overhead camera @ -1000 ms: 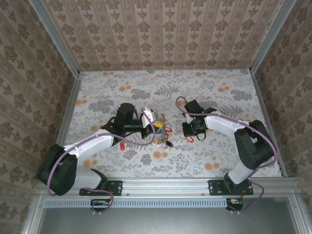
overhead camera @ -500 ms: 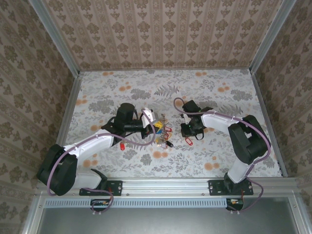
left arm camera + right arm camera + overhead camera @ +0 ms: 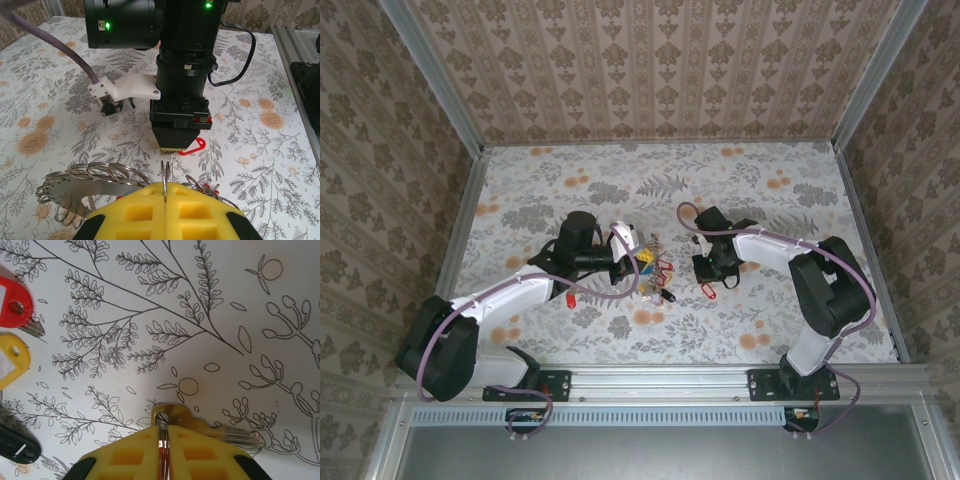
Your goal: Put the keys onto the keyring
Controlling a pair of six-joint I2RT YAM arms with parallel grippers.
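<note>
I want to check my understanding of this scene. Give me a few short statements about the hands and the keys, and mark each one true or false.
1. The left hand is open. False: it is shut on the keyring.
2. The right hand is shut on a key. True.
3. A red tag and a yellow tag lie side by side on the table. True.
4. The table is plain white. False: it has a printed pattern of flowers and leaves.
</note>
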